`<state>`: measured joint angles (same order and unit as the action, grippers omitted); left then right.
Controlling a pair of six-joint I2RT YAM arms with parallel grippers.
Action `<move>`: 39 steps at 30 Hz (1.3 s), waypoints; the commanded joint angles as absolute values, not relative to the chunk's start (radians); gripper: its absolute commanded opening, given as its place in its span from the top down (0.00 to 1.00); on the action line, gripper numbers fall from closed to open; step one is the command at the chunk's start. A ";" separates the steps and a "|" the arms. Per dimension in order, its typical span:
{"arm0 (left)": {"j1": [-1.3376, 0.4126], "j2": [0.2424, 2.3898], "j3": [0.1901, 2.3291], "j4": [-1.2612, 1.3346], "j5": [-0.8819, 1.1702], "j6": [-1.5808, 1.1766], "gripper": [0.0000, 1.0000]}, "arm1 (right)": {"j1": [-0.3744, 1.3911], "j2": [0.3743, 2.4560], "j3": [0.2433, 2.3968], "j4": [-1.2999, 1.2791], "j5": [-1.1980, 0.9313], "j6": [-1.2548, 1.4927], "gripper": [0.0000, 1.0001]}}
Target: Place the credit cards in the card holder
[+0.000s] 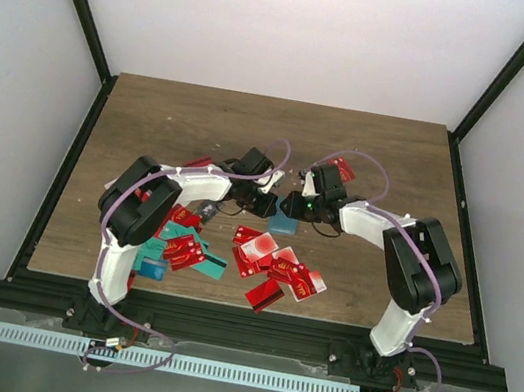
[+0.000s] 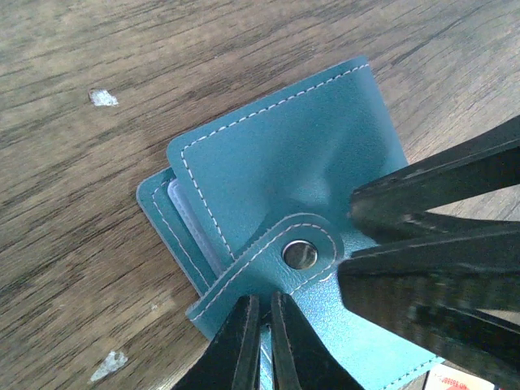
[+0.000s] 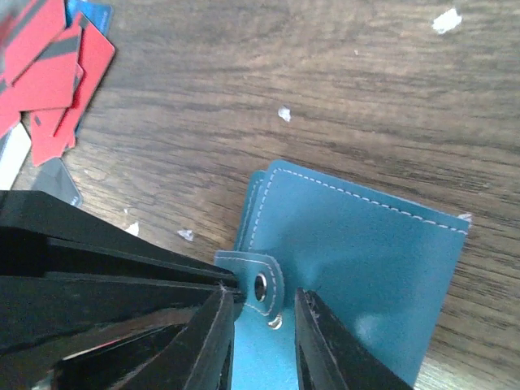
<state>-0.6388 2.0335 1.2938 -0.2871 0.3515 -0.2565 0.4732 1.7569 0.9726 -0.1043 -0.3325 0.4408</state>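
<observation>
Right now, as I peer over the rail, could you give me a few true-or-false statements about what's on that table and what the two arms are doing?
1. The left tool and right tool both meet at the card holder. True.
2. The card holder is red. False: it is teal-blue.
3. Most loose credit cards are red. True.
4. The credit cards sit in one neat stack. False: they lie scattered, some overlapping, on the near side of the table.
5. The left tool gapes wide open. False: its fingers are pinched together at the card holder's strap.
</observation>
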 commanded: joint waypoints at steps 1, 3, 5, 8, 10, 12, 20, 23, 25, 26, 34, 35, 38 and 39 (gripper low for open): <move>-0.649 2.057 1.264 -0.330 0.325 -0.238 0.93 | 0.467 1.793 1.008 -0.098 -0.348 0.412 0.78; -0.649 2.058 1.265 -0.330 0.325 -0.237 0.92 | 0.467 1.798 1.008 -0.094 -0.337 0.412 0.80; -0.649 2.060 1.267 -0.330 0.325 -0.237 0.92 | 0.465 1.802 1.008 -0.088 -0.333 0.412 0.81; -0.650 2.059 1.269 -0.330 0.325 -0.238 0.93 | 0.465 1.808 1.015 -0.086 -0.331 0.412 0.83; -0.650 2.059 1.268 -0.330 0.325 -0.236 0.92 | 0.465 1.814 1.019 -0.090 -0.332 0.412 0.87; -0.650 2.059 1.268 -0.329 0.324 -0.235 0.92 | 0.465 1.819 1.023 -0.092 -0.333 0.411 0.88; -0.652 2.061 1.268 -0.328 0.322 -0.235 0.93 | 0.465 1.837 1.029 -0.090 -0.336 0.411 0.93; -0.652 2.054 1.271 -0.331 0.317 -0.238 0.92 | 0.465 1.829 1.023 -0.086 -0.334 0.413 0.99; -0.652 2.040 1.276 -0.336 0.306 -0.248 0.92 | 0.465 1.820 1.014 -0.081 -0.333 0.414 0.99; -0.651 2.029 1.282 -0.339 0.297 -0.254 0.92 | 0.465 1.816 1.007 -0.077 -0.331 0.415 0.99; -0.627 1.972 1.409 -0.393 0.253 -0.313 0.89 | 0.465 1.786 0.966 -0.047 -0.343 0.416 0.99; -0.623 1.979 1.425 -0.395 0.257 -0.317 0.88 | 0.465 1.784 0.963 -0.045 -0.345 0.416 0.99; -0.617 2.026 1.480 -0.416 0.285 -0.312 0.88 | 0.465 1.776 0.958 -0.040 -0.357 0.417 0.99; -0.617 2.043 1.495 -0.423 0.298 -0.308 0.89 | 0.465 1.774 0.957 -0.039 -0.361 0.417 0.99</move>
<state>-0.6250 2.0232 1.4250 -0.3904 0.2756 -0.3012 0.4725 1.8069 0.9684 -0.0498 -0.3458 0.4225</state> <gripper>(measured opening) 0.117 0.015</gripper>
